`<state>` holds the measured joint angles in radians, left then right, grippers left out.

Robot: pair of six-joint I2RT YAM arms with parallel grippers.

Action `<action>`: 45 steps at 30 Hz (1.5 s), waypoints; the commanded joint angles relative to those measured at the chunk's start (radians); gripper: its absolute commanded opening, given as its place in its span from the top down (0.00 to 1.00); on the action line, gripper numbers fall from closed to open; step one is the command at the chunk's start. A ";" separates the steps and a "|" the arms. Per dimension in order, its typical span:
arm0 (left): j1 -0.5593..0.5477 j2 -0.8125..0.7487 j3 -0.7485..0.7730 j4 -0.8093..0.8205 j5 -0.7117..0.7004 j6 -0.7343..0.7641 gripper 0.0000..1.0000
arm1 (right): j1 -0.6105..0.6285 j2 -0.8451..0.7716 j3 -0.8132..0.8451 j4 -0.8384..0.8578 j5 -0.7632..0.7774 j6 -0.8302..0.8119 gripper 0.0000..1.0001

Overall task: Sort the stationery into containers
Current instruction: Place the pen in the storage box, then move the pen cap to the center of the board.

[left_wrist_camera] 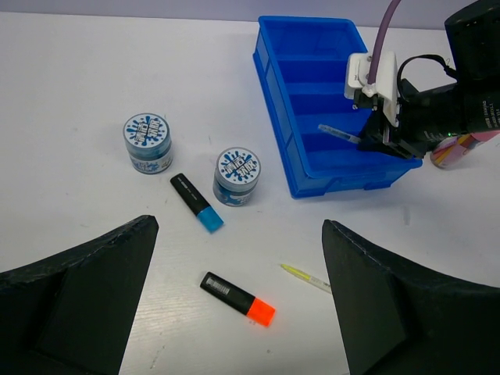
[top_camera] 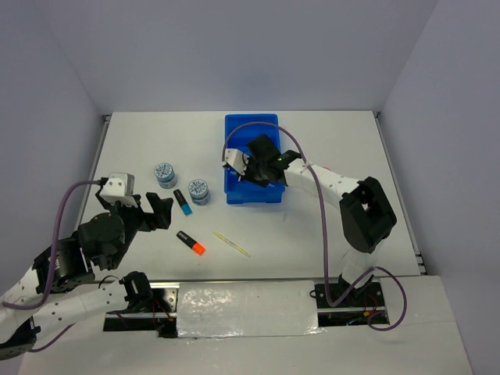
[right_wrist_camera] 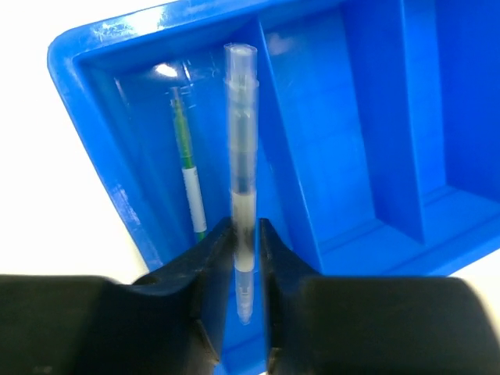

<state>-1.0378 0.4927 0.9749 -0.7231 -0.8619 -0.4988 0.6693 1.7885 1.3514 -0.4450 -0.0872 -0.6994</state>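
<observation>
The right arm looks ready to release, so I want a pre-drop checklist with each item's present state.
1. Clear pen clamped in right gripper: ok.
2. Pen above the blue tray: ok.
3. Pen centred over one compartment: cannot tell, it overlaps a divider.
4. Room beside the green pen already inside: ok.
5. Left gripper open, away from tray: ok.
6. Drop height: cannot tell.

White arms (top_camera: 326,181), black joints (top_camera: 367,215), purple cables (top_camera: 323,234); the right hand (right_wrist_camera: 246,232) black
</observation>
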 commanded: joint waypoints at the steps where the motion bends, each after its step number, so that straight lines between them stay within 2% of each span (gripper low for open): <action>1: 0.004 -0.013 -0.002 0.054 0.018 0.022 0.01 | -0.002 -0.028 0.005 -0.004 -0.006 0.012 0.70; 9: 0.004 -0.006 -0.001 0.053 0.023 0.022 0.01 | -0.004 -0.087 0.029 -0.018 -0.017 0.024 0.62; 13: 0.004 -0.006 -0.001 0.051 0.017 0.016 0.01 | -0.010 -0.165 0.029 0.018 -0.017 0.099 0.61; 15: 0.004 0.003 0.002 0.045 0.006 0.005 0.01 | -0.008 -0.217 0.031 0.041 -0.020 0.150 0.58; 18: 0.007 0.032 0.016 0.014 -0.023 -0.023 0.01 | -0.008 -0.360 -0.018 0.106 -0.054 0.302 0.41; 19: 0.008 0.038 0.019 0.007 -0.028 -0.030 0.01 | -0.005 -0.444 -0.044 0.168 -0.072 0.387 0.30; 21: 0.013 0.052 0.024 0.004 -0.028 -0.032 0.01 | -0.007 -0.521 -0.136 0.231 -0.078 0.527 0.21; 22: 0.018 0.055 0.024 0.004 -0.026 -0.037 0.01 | -0.007 -0.582 -0.164 0.276 -0.051 0.581 0.20; 27: 0.038 0.067 0.025 0.008 -0.014 -0.044 0.01 | -0.013 -0.661 -0.280 0.229 0.086 0.929 0.20; 32: 0.048 0.119 0.033 0.019 0.020 -0.069 0.01 | -0.014 -0.742 -0.418 0.151 0.255 1.067 0.20; 34: 0.048 0.162 0.025 0.053 0.092 -0.089 0.01 | -0.019 -0.799 -0.469 0.144 0.293 1.124 0.20; 36: 0.048 0.271 0.019 0.080 0.157 -0.125 0.02 | -0.027 -0.892 -0.514 0.114 0.332 1.167 0.21; 37: 0.048 0.314 0.018 0.106 0.197 -0.133 0.04 | -0.034 -0.922 -0.515 0.045 0.357 1.184 0.22; 39: 0.041 0.458 0.027 0.183 0.304 -0.147 0.08 | -0.039 -0.998 -0.491 -0.045 0.468 1.221 0.23; 40: 0.033 0.504 0.033 0.210 0.326 -0.146 0.08 | -0.039 -1.024 -0.477 -0.142 0.513 1.238 0.24; 42: 0.007 0.631 0.051 0.270 0.353 -0.130 0.09 | -0.043 -1.119 -0.434 -0.216 0.602 1.258 0.27; 45: -0.016 0.771 0.087 0.384 0.425 -0.104 0.09 | -0.043 -1.211 -0.373 -0.305 0.635 1.238 0.33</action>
<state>-1.0317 1.2011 1.0027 -0.4938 -0.5503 -0.6083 0.6319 0.6537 0.8944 -0.6247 0.4099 0.5014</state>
